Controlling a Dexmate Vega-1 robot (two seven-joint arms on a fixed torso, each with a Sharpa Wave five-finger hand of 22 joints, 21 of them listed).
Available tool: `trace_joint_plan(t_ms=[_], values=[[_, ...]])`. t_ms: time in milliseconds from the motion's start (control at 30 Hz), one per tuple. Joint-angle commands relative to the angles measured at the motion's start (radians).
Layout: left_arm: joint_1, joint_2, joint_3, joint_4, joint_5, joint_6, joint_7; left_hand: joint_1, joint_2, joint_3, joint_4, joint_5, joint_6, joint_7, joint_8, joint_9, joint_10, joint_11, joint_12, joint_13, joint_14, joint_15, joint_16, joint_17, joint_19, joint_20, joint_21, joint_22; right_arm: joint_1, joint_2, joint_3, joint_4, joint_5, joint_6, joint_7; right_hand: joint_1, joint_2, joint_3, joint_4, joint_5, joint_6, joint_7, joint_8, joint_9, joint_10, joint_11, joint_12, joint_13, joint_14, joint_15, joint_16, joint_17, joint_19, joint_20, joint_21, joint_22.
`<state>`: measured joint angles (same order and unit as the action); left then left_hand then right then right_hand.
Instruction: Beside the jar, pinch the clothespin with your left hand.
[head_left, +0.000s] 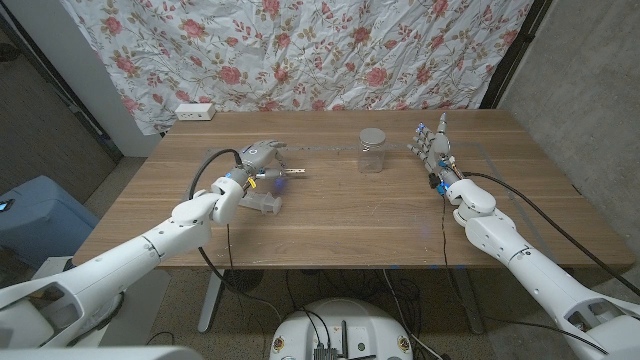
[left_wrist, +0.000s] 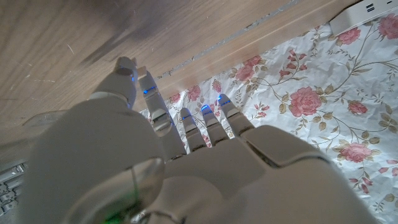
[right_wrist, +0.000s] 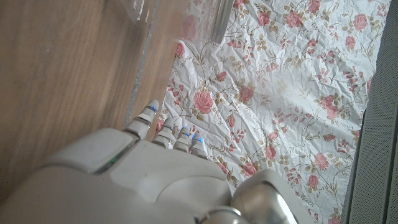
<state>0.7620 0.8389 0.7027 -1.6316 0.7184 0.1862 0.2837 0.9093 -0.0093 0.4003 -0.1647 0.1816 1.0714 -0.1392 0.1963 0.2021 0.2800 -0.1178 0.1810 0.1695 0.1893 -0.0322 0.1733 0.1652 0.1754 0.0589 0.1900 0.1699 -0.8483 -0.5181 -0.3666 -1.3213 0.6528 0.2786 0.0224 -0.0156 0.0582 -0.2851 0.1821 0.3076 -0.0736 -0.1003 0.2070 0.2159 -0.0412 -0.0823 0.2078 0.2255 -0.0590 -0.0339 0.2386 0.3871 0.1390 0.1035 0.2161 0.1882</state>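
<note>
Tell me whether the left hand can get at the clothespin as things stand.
Probably yes. In the head view the left hand is already at the clothespin, which pokes out from its fingers toward the jar. Nothing lies between them; the fingers have most likely closed on it.

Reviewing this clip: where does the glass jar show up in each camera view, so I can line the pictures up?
Head view: the jar stands upright at the table's far middle, between the left hand and the right hand, lid on.
Left wrist view: I cannot make the jar out.
Right wrist view: clear glass at the top edge, above the fingers, is likely the jar, cut off by the frame.
Shared landmark: the floral cloth behind the table.
</note>
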Motion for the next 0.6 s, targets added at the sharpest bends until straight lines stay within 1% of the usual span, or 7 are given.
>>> trace_joint_plan(t_ms=[33, 600], values=[[0.01, -0.001, 0.005, 0.012, 0.005, 0.015, 0.009, 0.002, 0.009, -0.005, -0.001, 0.005, -0.001, -0.001, 0.005, 0.003, -0.003, 0.001, 0.004, 0.003, 0.003, -0.003, 0.005, 0.002, 0.001, 0.003, 0.0, 0.002, 0.0, 0.0, 0.0, 0.0, 0.0, 0.0, 0.0, -0.001, 0.071, -0.005, 0.0, 0.006, -0.002, -0.008, 0.006, 0.002, 0.002, -0.006, 0.007, 0.002, -0.01, -0.036, 0.006, 0.003, 0.006, 0.001, 0.004, 0.005], [0.009, 0.012, 0.031, 0.03, 0.055, 0.031, 0.011, 0.002, 0.01, -0.007, -0.001, 0.005, -0.01, -0.001, 0.003, 0.004, -0.008, 0.001, 0.003, 0.003, 0.002, -0.002, 0.004, 0.002, 0.001, 0.003, 0.0, 0.002, 0.0, 0.0, 0.0, 0.0, 0.0, 0.0, 0.0, -0.001, 0.071, -0.005, 0.0, 0.006, -0.002, -0.008, 0.006, 0.002, 0.001, -0.006, 0.007, 0.002, -0.01, -0.035, 0.006, 0.003, 0.006, 0.002, 0.004, 0.005]])
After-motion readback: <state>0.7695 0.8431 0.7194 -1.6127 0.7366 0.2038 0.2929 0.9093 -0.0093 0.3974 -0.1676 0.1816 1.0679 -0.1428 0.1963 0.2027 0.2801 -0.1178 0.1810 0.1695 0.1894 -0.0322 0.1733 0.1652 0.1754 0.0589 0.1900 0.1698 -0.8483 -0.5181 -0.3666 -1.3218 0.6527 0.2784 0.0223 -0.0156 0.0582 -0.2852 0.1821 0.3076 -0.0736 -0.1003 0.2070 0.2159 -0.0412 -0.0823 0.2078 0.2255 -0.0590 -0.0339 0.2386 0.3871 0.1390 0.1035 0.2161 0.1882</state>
